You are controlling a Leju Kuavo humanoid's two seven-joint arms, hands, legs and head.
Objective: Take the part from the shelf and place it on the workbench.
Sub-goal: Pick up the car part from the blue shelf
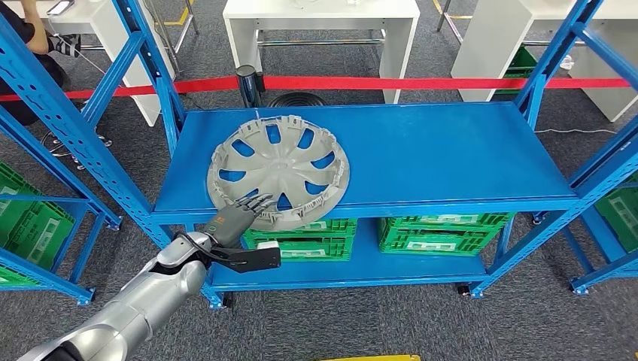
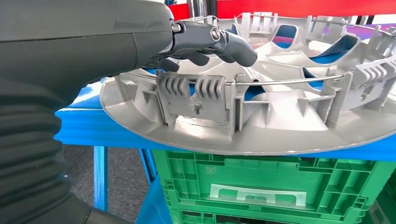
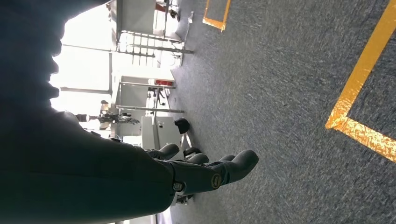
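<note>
Head view: I see the part, a grey wheel cover [image 1: 278,172], lying inner side up on the top board of the blue shelf [image 1: 421,154], toward its left front, with its near rim overhanging the front lip. My left hand [image 1: 239,214] is at that near rim, fingers stretched forward over the edge and onto the cover. Left wrist view has the thumb [image 2: 224,41] lying across the top of the rim clips with darker fingers tucked beneath it; I can't tell if there's an actual grip yet, looks like resting contact only.

Containers: green plastic crates [image 1: 436,232] sit on the lower shelf board, one stack under the cover and one further right. Their contents are hidden by the board above. More green crates [image 1: 30,226] sit in the neighbouring rack on the left, and another at the far right edge.

Right wrist view: right hand [image 3: 205,170] hangs over grey carpet, fingers loosely extended and slightly apart, holding nothing. Yellow floor tape [image 3: 359,98] runs across the carpet nearby.

Room: grey carpet, red barrier tape [image 1: 421,83] strung behind the shelf, white tables [image 1: 323,22] beyond it. A person [image 1: 30,45] is partly visible at the top left.
</note>
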